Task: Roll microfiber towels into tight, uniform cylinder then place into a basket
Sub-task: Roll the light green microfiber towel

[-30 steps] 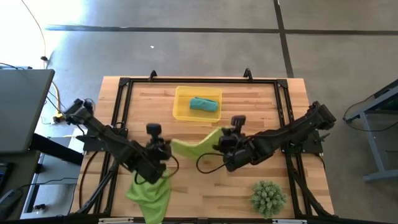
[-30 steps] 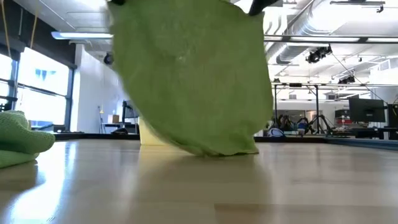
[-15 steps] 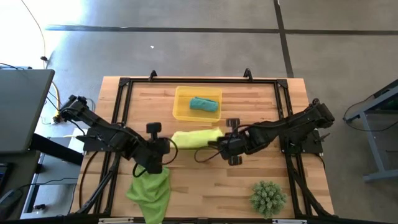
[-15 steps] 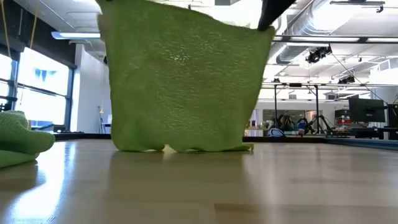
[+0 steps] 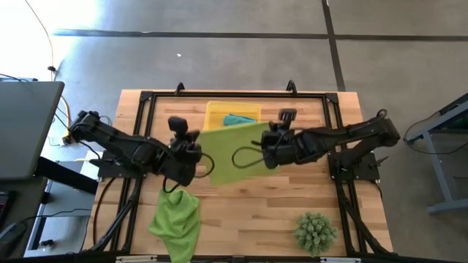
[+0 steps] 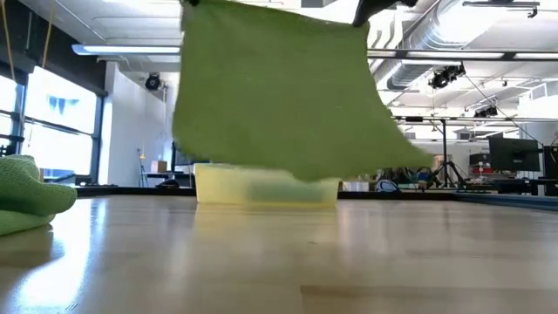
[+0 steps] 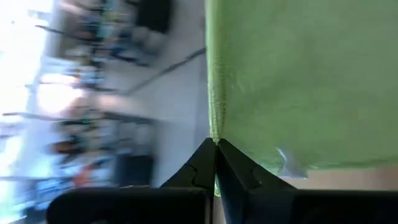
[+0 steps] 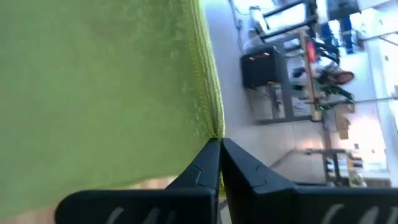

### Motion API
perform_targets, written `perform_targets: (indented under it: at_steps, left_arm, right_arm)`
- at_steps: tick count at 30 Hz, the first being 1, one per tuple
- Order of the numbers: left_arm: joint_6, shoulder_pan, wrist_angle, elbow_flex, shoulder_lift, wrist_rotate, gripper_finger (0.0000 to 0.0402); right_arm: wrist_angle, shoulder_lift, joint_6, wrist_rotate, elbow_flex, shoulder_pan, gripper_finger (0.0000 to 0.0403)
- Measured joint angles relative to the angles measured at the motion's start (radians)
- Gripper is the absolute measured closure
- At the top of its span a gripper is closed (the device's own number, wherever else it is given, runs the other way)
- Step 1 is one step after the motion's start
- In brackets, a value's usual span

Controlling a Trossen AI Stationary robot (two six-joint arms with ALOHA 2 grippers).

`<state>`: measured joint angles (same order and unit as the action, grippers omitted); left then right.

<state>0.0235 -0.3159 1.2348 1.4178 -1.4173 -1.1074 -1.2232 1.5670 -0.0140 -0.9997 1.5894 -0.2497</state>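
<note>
A lime-green microfiber towel (image 5: 232,155) hangs spread between my two grippers over the middle of the table; in the low view the towel (image 6: 279,96) is clear of the wood. My left gripper (image 5: 202,159) is shut on its left top corner and my right gripper (image 5: 265,146) on its right top corner. Behind it, the yellow basket (image 5: 216,111) stands on the table with a rolled teal towel (image 5: 235,119) inside. A second lime-green towel (image 5: 177,219) lies crumpled at the near left. My left gripper pinches the towel's top corner (image 7: 214,134) at its side edge between its two shut fingers (image 7: 202,165), slanting down from the table's left. The cloth hangs below, lifted clear. My right gripper pinches the opposite top corner (image 8: 216,127) at its edge between its shut fingers (image 8: 239,165), slanting down from the right. The top edge runs nearly straight between the two holds.
A spiky green ball-shaped plant (image 5: 316,231) stands at the near right. A black frame (image 5: 146,98) runs round the table top. Bare wood lies under and in front of the hanging towel (image 6: 288,262).
Both grippers have risen and gone toward the far edge, staying shut. The towel, whose lower edge rested on the table, is now lifted clear. It has spread out flat between them, and its lower edge trails toward the near side.
</note>
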Motion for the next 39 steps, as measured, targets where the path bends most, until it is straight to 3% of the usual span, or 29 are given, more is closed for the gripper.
perform_targets:
  at_steps: [4, 6, 9, 13, 16, 28, 39]
  left_arm:
    - [-0.085, 0.053, -0.018, 0.000, 0.000, -0.144, 0.0401]
    - [-0.080, 0.069, -0.025, 0.000, 0.000, -0.151, 0.0401]
    - [-0.026, 0.069, -0.025, 0.000, 0.000, -0.025, 0.0401]
    - [0.081, 0.028, -0.029, -0.010, -0.002, 0.282, 0.0401]
    - [0.174, -0.031, -0.035, -0.035, -0.025, 0.410, 0.0401]
    - [0.365, -0.252, -0.202, -0.054, -0.200, 0.590, 0.0401]
    - [0.409, -0.325, -0.288, -0.056, -0.362, 0.728, 0.0401]
  right_arm:
    - [0.033, -0.026, -0.017, -0.002, 0.000, 0.052, 0.0403]
    - [0.039, -0.036, 0.011, 0.010, 0.000, 0.062, 0.0403]
    - [0.032, -0.039, 0.061, 0.084, 0.000, 0.057, 0.0403]
    - [0.004, -0.019, 0.159, 0.295, -0.001, 0.013, 0.0403]
    - [-0.007, 0.026, 0.236, 0.443, -0.001, -0.049, 0.0403]
    - [0.135, 0.191, 0.482, 0.721, -0.001, -0.282, 0.0403]
    - [0.257, 0.315, 0.508, 0.757, -0.001, -0.375, 0.0403]
